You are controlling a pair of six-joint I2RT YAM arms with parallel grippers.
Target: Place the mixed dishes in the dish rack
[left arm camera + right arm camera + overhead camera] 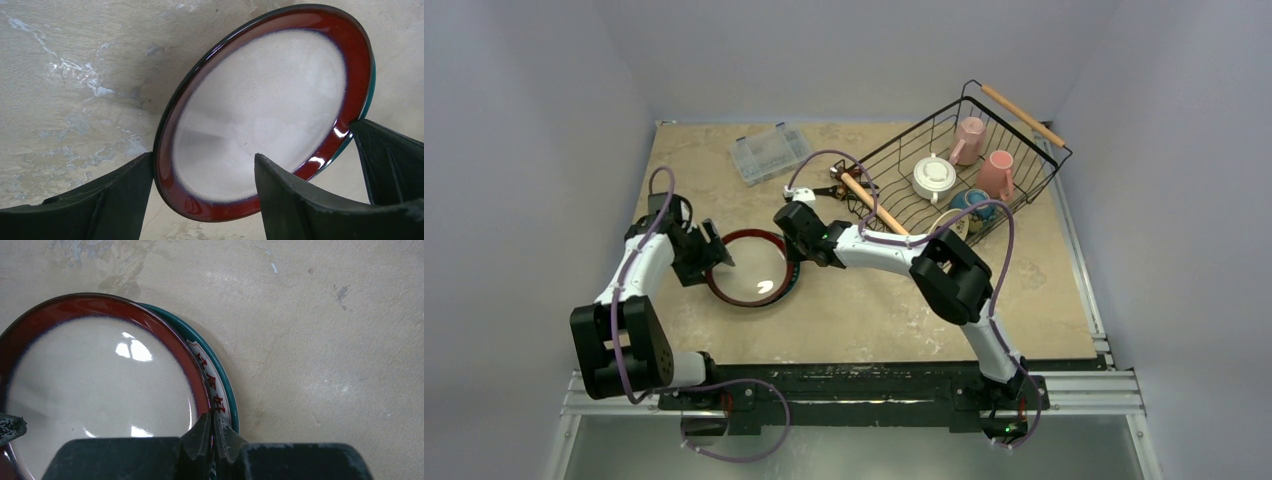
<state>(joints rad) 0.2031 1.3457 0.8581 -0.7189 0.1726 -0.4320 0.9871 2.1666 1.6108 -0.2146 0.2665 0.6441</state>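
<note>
R hand [212,432] is pinching the rim of the red plate [749,270], fingers nearly closed w/ only the rim btwn them. Edge grip bc a flat plate is offering nothing else to grab. L hand [202,160] is sitting part open at the opposite rim, one finger outside the edge, one over the plate face, holding nothing. Prob bracing so the plate isn't sliding while R is working the edge.

Red plate is lying front-left on the tabletop [874,310], well apart from the rack [894,180]. It's resting partly on a teal-edged plate [225,385] that's peeking out on R hand's side. That's likely propping the rim up enough for a finger to get under.

Rack is sitting far right, already carrying 2 pink mugs [969,138], white cup [934,178], blue bowl [972,203]. So the 2 plates are what's remaining, IMO.

Lift is needing a firm pinch: glazed rim, big plate, thin grip, so slip/tilt risk. Lower plate could be getting dragged along too. Can't tell if red plate is clearing the tabletop yet.
</note>
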